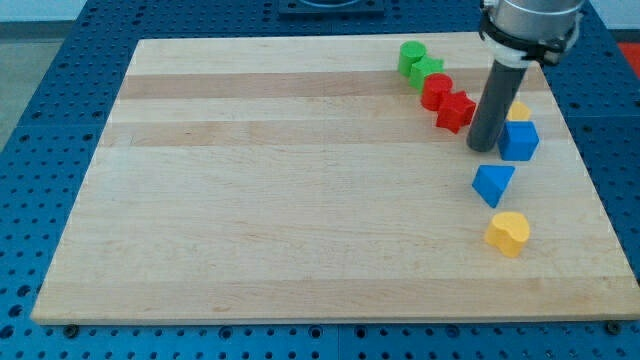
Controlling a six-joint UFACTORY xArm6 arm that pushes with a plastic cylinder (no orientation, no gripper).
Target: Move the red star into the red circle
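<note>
The red star (456, 111) lies near the board's upper right, touching the red circle (436, 91) just up-left of it. My tip (483, 147) is down on the board, just to the right of and slightly below the red star, with a small gap between them. The blue cube (519, 141) is immediately right of my tip. The rod hides part of a yellow block (519, 111) behind it.
A green circle (411, 54) and a green star-like block (426, 71) continue the diagonal row up-left of the red circle. A blue triangle (492, 183) and a yellow heart (508, 233) lie below my tip. The wooden board (300, 200) rests on a blue pegboard table.
</note>
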